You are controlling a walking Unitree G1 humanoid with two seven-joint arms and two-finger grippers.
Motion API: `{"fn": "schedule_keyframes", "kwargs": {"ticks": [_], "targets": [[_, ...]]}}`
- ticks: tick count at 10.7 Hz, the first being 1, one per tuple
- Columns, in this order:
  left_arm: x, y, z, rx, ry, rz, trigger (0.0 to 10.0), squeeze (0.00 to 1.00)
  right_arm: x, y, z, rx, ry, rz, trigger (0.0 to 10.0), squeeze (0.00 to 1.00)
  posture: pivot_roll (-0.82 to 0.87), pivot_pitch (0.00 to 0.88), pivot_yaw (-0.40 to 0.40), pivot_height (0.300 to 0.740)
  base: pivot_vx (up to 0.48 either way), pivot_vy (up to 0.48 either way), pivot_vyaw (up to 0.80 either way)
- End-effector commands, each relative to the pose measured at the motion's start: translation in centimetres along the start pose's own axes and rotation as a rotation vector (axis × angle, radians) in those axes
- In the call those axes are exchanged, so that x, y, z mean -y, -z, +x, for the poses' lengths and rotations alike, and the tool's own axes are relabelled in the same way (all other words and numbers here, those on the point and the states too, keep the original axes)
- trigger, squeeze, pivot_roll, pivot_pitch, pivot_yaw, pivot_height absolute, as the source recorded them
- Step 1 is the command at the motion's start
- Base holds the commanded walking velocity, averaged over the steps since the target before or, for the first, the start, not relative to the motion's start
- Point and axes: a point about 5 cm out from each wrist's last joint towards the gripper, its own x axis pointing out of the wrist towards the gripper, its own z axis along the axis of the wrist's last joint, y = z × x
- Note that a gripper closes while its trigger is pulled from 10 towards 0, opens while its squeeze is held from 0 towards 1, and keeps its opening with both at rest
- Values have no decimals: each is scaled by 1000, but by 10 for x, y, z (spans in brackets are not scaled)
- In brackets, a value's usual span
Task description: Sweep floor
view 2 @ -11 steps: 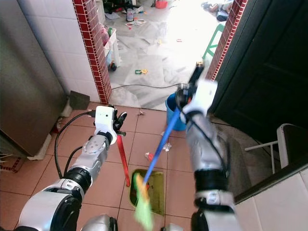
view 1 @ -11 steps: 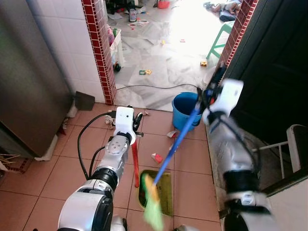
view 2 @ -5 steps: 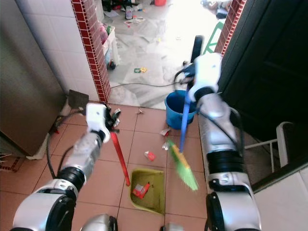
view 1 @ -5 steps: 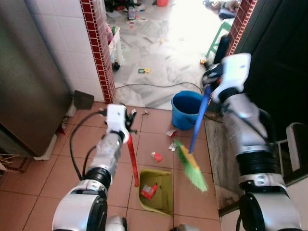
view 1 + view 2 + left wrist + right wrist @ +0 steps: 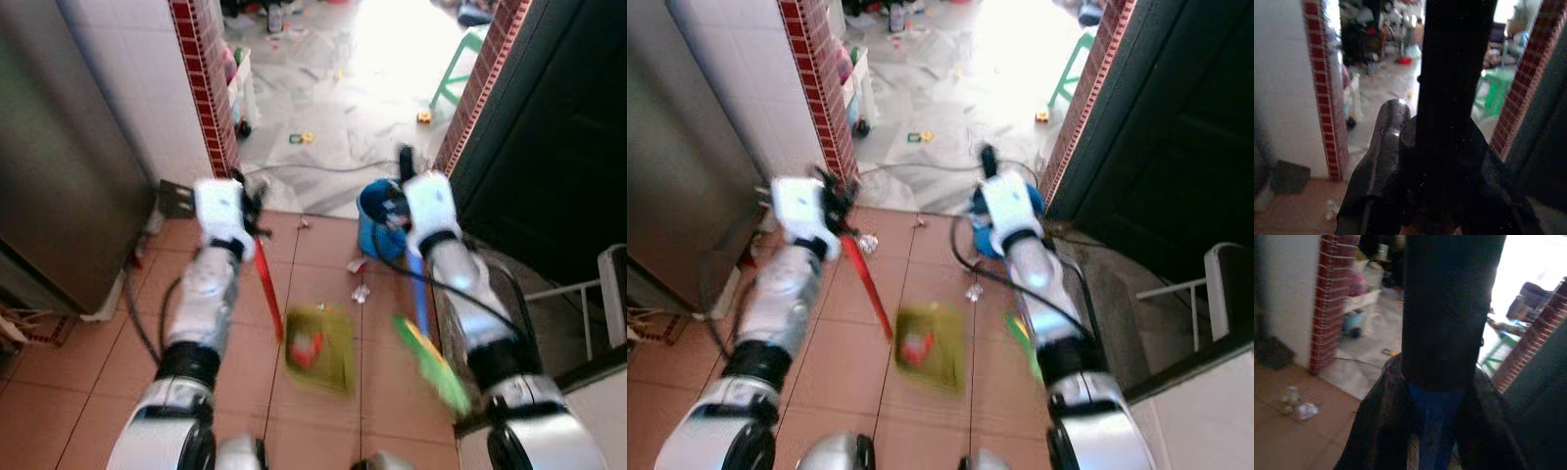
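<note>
Gripping broom (image 5: 421,328) with right gripper (image 5: 416,191), fingers closed | left gripper (image 5: 240,196) clamping dustpan (image 5: 318,348) handle | trash (image 5: 304,345) inside

No text, label, brand, number or sign can be read anywhere; the head views are motion-blurred.

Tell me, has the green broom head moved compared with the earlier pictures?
Yes. The green broom head was over the yellow-green dustpan one second ago; now it lies to the dustpan's right, toward the dark doorway side, held by the right gripper.
</note>
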Motion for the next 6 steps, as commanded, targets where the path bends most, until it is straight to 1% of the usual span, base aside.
{"fn": "schedule_keyframes", "kwargs": {"ticks": [1,2,3,4,5,6], "targets": [[-7,-33,4,126,-26,-15,10000,0,13,-3,-2,23,110,-29,10000,0,-40,0,-9,740,0,0,0],[-14,-49,6,175,-54,-19,10000,0,19,8,-9,-22,198,1,10000,0,-36,0,-15,740,0,0,0],[-19,-73,11,242,-64,-30,10000,0,23,21,-19,-66,300,39,10000,0,-40,0,-15,740,0,0,0],[-18,-85,15,274,-59,-33,10000,0,24,23,-19,-70,317,47,10000,0,-49,0,-10,740,0,0,0],[-16,-102,19,321,-48,-45,10000,0,23,23,-19,-65,321,51,10000,0,-54,0,-8,740,0,0,0],[-15,-110,20,324,-44,-54,10000,0,22,21,-19,-49,318,37,10000,0,-62,0,-4,740,0,0,0]]}}
